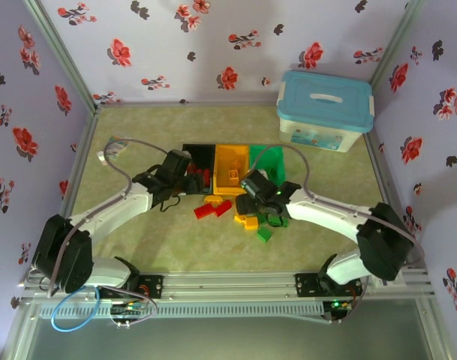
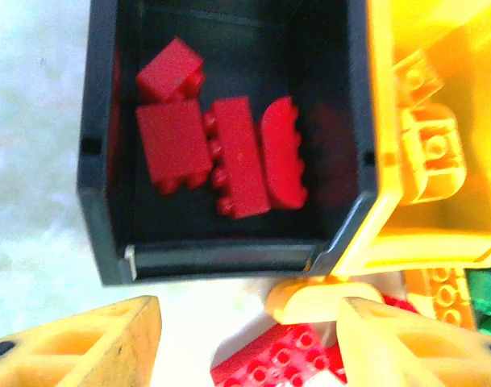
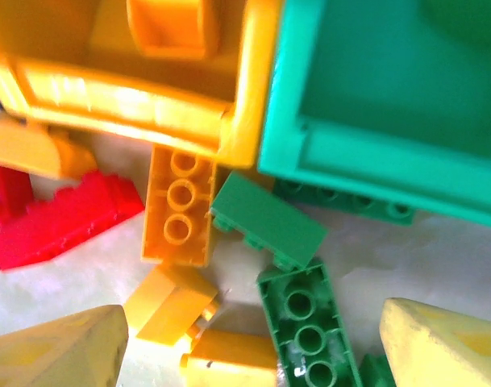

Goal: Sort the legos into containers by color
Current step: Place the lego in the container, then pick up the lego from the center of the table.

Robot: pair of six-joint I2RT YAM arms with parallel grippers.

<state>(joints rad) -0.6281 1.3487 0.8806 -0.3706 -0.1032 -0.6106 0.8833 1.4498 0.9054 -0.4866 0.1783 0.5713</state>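
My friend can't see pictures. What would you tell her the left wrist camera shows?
Four red bricks lie inside a black bin, seen from above. An orange-yellow bin with yellow pieces in it sits right beside it on the right. At the bottom, the left gripper is open above more loose red bricks on the table.

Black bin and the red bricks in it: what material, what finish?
Black bin: looks like moulded hard plastic, semi-gloss, with a light streak on its near rim. Red bricks: likely rigid plastic, smooth, faint sheen, crisp moulded studs. Blur hides finer texture.
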